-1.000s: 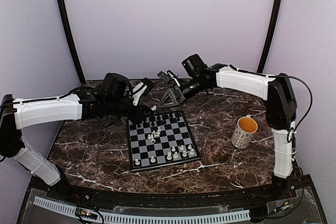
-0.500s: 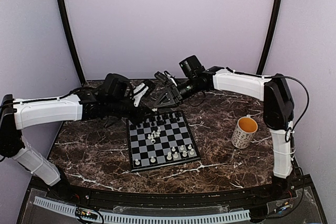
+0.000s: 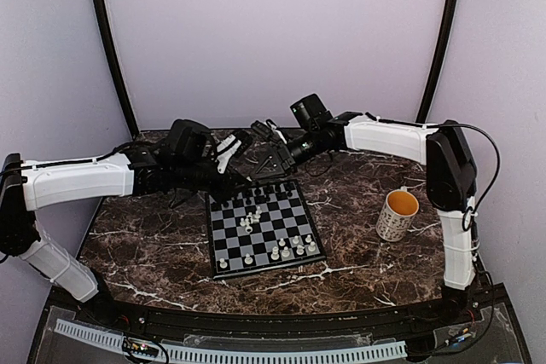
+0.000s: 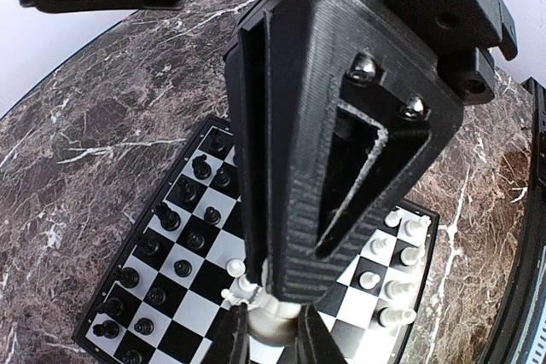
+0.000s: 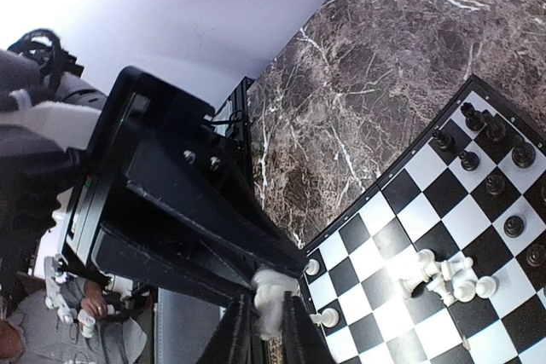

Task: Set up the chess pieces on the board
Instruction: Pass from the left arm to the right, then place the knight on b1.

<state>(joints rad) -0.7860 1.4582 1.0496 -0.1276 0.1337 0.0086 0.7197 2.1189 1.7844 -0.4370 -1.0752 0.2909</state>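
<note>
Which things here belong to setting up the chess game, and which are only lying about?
Job: the board; the chess pieces on it; a white piece in the left gripper, with the right gripper closing on it too.
Lying about: the mug.

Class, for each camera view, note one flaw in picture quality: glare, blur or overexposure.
Top external: even light, but the chess pieces are too small to resolve. Left wrist: the right gripper fills much of the frame. Right wrist: the wall is blown out white; glare washes the board at its middle squares.
</note>
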